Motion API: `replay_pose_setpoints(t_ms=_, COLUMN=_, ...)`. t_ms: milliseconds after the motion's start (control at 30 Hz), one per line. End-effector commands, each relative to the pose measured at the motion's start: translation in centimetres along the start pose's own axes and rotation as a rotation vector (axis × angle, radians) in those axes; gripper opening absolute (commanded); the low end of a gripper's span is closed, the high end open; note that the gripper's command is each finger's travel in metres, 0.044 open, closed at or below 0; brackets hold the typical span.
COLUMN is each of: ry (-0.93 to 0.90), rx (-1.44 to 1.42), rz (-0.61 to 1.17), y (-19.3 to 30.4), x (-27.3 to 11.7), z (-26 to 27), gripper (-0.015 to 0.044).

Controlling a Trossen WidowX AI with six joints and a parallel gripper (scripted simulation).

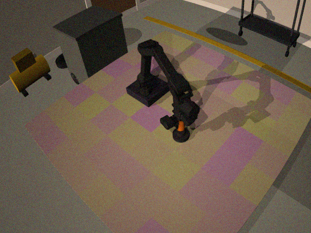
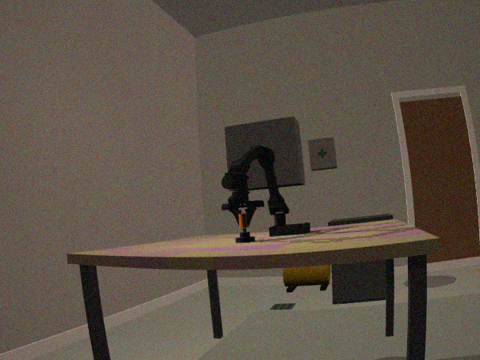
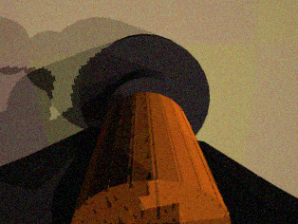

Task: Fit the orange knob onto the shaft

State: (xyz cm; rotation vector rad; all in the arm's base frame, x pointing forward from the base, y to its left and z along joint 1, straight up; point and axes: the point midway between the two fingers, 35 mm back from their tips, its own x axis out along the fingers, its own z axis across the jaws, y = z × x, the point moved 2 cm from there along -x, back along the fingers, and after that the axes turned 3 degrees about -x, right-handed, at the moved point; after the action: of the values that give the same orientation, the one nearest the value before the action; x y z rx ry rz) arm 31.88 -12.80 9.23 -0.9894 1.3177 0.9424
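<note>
1 knob is gripped by the tool above the pedestal. Probably 3 jobs remain: aligning flats, pushing fully down, letting go.

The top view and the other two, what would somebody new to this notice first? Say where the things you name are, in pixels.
Probably the orange knob (image 1: pixel 180 126) (image 2: pixel 242 220) (image 3: pixel 152 157), the brightest thing on the patchwork tabletop (image 1: pixel 160 170) (image 2: pixel 174 250), gripped by the black arm's gripper (image 2: pixel 243 222) above the dark round pedestal (image 1: pixel 181 136) (image 2: pixel 244 239) (image 3: pixel 185 85). In the top view, the eye might next go to the yellow tank (image 1: pixel 30 73) (image 2: pixel 306 276) at the left and the yellow floor stripe (image 1: pixel 216 44) running across the upper right.
</note>
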Motion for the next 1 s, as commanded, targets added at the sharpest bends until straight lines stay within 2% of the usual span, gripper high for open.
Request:
replay_pose_setpoints(t_ms=0, ry=0.002, rx=0.060, rz=-0.001, y=-0.15, x=0.21, z=-0.01, gripper=0.0000)
replay_pose_setpoints(t_ms=967, ry=0.002, rx=0.060, rz=0.000, y=0.06, x=-0.04, z=-0.09, gripper=0.0000)
